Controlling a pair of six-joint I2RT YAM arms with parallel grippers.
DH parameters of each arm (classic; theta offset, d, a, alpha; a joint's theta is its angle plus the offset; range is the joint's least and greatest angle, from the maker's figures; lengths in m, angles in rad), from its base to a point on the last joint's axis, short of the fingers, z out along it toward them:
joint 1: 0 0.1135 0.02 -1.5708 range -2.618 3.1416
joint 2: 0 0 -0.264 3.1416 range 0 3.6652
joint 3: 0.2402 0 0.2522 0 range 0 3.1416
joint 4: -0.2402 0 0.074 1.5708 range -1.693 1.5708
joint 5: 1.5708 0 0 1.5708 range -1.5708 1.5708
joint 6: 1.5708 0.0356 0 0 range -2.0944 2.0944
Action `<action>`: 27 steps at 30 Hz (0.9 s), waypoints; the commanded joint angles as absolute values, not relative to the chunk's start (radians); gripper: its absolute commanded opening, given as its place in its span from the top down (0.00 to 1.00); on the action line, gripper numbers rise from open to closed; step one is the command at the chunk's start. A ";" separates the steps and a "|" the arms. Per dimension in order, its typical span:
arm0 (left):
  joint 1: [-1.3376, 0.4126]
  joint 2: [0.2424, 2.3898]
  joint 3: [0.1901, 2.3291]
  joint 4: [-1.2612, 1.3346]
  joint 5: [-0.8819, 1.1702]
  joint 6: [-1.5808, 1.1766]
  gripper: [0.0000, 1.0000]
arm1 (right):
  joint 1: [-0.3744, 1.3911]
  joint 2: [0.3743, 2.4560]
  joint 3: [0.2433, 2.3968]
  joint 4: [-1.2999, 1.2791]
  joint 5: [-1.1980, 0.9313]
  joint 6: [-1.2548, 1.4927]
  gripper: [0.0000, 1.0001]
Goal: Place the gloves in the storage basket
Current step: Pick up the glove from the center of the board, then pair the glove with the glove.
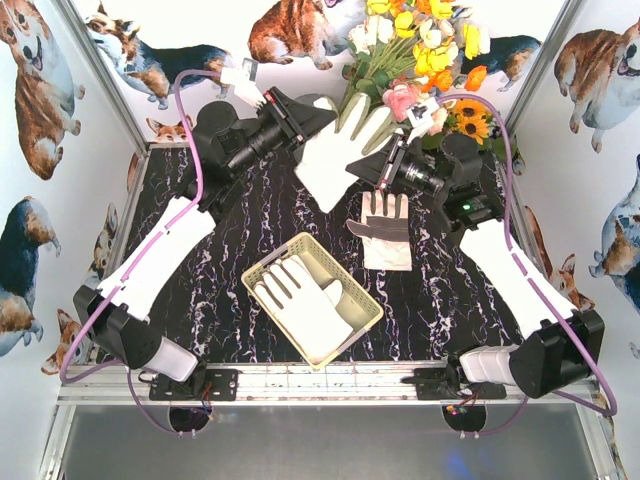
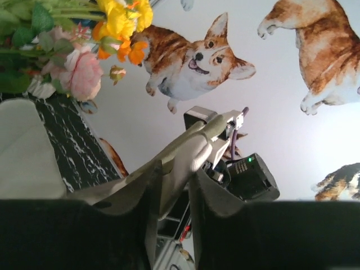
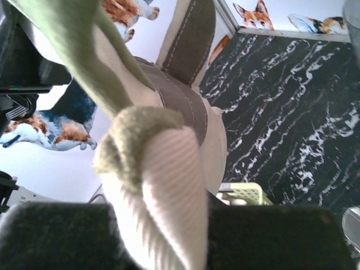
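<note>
While the storage basket (image 1: 270, 253) already holds gloves (image 1: 300, 300), a raised glove (image 1: 338, 158) hangs over the far table (image 1: 250, 212), pinched by both left gripper (image 1: 305, 120) and right gripper (image 1: 386, 168); I judge one must release and the other lower it into the basket.

A grey-patched cream-white fabric work glove (image 1: 340, 150) is seen raised at the far middle. Dark grey strips are borne on the fingers and palm of a second cream-white fabric glove (image 1: 386, 232), right of centre on the black, white-veined marble-patterned tabletop (image 1: 220, 280). A third white fabric glove (image 1: 298, 300) is framed by the pale yellow-green slotted plastic basket (image 1: 270, 255). Tan-and-white corgis are printed on the white wall panels (image 1: 40, 200); yellow, orange and pink artificial flowers (image 1: 420, 40) are massed far right.
</note>
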State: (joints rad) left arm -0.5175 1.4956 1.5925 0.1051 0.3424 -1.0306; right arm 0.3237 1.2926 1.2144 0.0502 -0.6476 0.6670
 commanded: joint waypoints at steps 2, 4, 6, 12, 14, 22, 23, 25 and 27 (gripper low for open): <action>-0.493 1.460 1.544 0.014 0.376 -0.905 0.61 | 0.221 1.219 1.277 -0.133 -0.761 0.562 1.00; -0.472 1.460 1.520 0.011 0.409 -0.892 0.51 | 0.161 1.196 1.278 -0.201 -0.836 0.546 1.00; -0.450 1.465 1.504 0.015 0.449 -0.883 0.44 | 0.096 1.180 1.273 -0.248 -0.916 0.545 1.00; -0.430 1.526 1.523 0.039 0.695 -0.836 0.27 | 0.033 1.173 1.326 -0.421 -1.061 0.504 1.00; -0.432 1.551 1.524 0.062 0.784 -0.853 0.26 | 0.033 1.170 1.346 -0.432 -1.096 0.518 1.00; -0.439 1.607 1.441 0.359 1.018 -1.109 0.20 | 0.032 1.147 1.383 -0.327 -1.202 0.678 1.00; -0.444 1.612 1.437 0.400 1.034 -1.145 0.20 | 0.033 1.144 1.380 -0.287 -1.212 0.715 1.00; -0.460 1.628 1.432 0.487 1.061 -1.221 0.19 | 0.032 1.140 1.375 -0.202 -1.233 0.788 1.00; -0.479 1.644 1.431 0.596 1.090 -1.309 0.18 | 0.032 1.143 1.375 -0.143 -1.248 0.842 1.00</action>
